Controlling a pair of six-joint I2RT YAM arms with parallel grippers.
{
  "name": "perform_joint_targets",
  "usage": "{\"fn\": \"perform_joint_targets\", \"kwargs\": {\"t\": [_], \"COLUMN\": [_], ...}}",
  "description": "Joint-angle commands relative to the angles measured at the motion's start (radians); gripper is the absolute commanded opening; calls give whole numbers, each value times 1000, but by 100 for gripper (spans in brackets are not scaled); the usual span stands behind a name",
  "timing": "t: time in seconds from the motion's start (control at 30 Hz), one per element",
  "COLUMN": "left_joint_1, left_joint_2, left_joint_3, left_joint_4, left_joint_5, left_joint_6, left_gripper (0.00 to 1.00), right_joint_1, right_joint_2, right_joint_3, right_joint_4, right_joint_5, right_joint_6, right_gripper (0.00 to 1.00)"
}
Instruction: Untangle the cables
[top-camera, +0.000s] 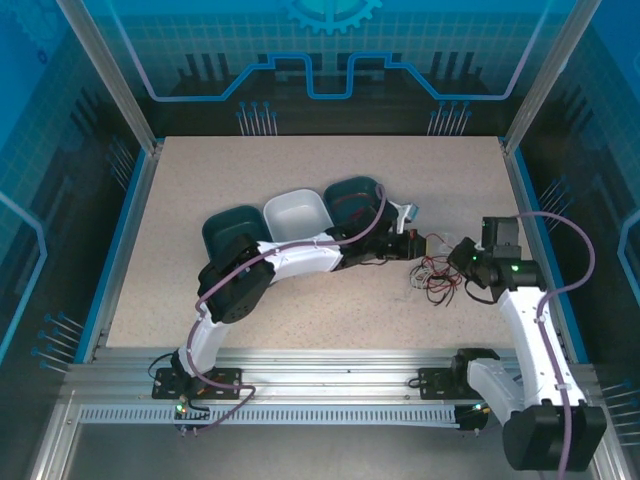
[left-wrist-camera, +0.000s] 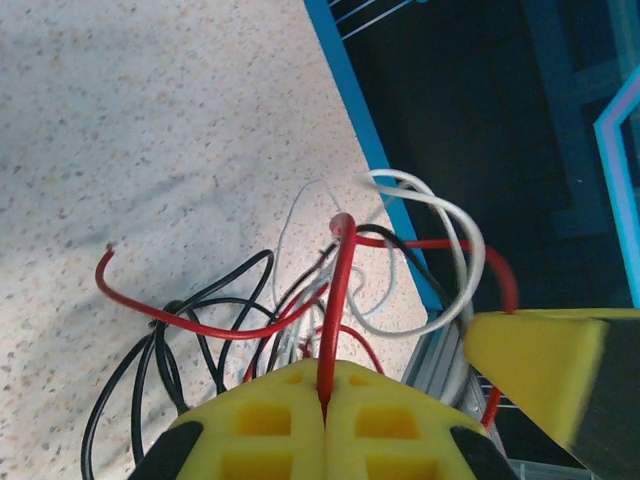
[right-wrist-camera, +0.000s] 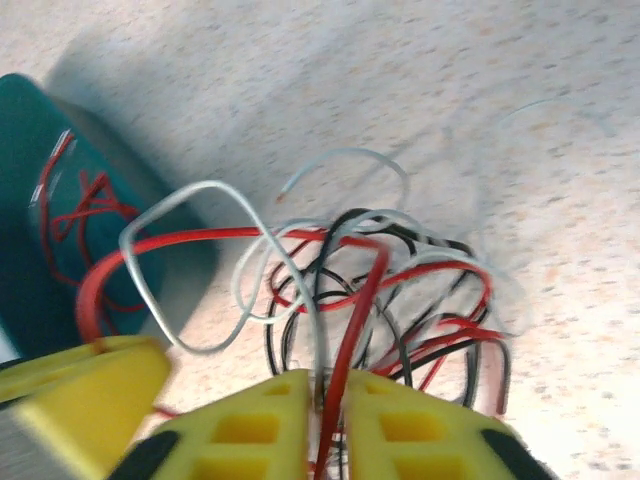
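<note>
Where blue panels (top-camera: 330, 50) wall it, the speckled table (top-camera: 250, 180) bears cables (top-camera: 437, 275).

From above, the cables (top-camera: 440, 272) are small, but some strands can be told apart. The right gripper (right-wrist-camera: 326, 385) runs off the bottom edge, the tangle there smeared; whether it pinches the wires, I can't tell. The teal bin (right-wrist-camera: 20, 260) is cut at the left.

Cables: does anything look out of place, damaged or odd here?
Nothing beyond the tangle itself: the cables lie knotted in one heap on the table, and the left gripper is shut on a red cable. No visible damage.
</note>
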Motion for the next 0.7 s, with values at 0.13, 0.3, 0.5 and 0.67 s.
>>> {"fn": "perform_joint_targets", "kwargs": {"t": [0.13, 0.3, 0.5, 0.67], "left_joint_1": [-9, -29, -59, -73], "left_joint_2": [-23, -12, 5, 7], "left_joint_3": [128, 269, 357, 387], "left_joint_4": [-145, -293, -355, -390], "left_joint_5": [35, 79, 118, 120], "left_joint_6": [148, 241, 284, 315], "left_gripper": [0, 0, 0, 0], "right_joint_1": [-171, -178, -155, -123], "right_joint_2": [-83, -137, -225, -164], "right_joint_3": [-77, -95, -159, -215], "right_joint_4": [-38, 7, 112, 193], "right_joint_5": [-41, -163, -242, -252], "right_joint_6": [-38, -102, -90, -65], "right_gripper": [43, 63, 75, 75]}}
